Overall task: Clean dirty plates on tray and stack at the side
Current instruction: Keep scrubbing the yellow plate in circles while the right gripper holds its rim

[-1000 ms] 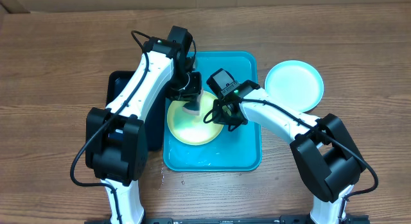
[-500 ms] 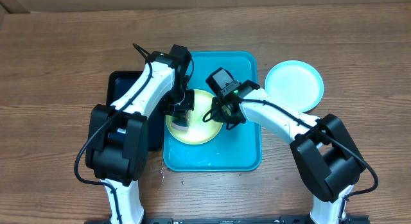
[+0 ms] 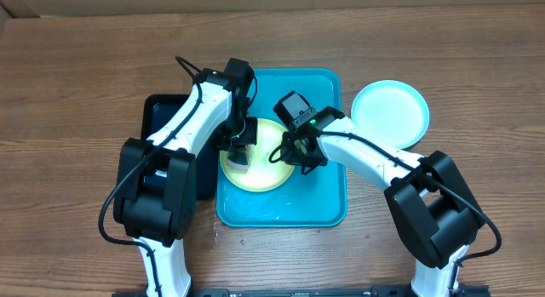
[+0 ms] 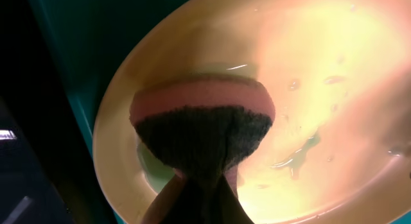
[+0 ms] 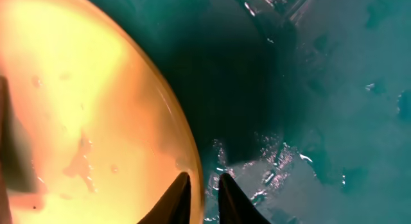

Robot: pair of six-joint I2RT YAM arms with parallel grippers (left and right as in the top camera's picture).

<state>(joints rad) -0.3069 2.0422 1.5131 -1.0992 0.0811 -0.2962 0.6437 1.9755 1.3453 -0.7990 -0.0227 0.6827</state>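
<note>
Since a second ago the left hand (image 3: 241, 151) has slid off the plate's middle toward the rim on the black-tray side, and over the last half second it has barely shifted. It is pinching a sponge (image 4: 202, 124), a dark scouring face on top of pink foam, and the foam bulges below the squeezed fingers. The sponge is pressed onto the black-tray side of the yellow-green plate (image 3: 266, 171), with droplets and a thin greenish streak of liquid just beyond it. Across the plate, the right hand (image 3: 295, 154) is where it was before, its fingers (image 5: 178, 199) slightly open around the plate's rim with one on each face of the edge. A dark shadow lies on the tray directly past that rim. Under both hands the plate lies in the turquoise tray (image 3: 328, 203), whose floor glistens with water outward of the right hand. Beside the left arm, touching the turquoise tray's edge, sits the black tray (image 3: 162, 118). Well apart on the right hand's outer side, the light-blue plate (image 3: 390, 112) rests alone on the wooden counter (image 3: 77, 76).
</note>
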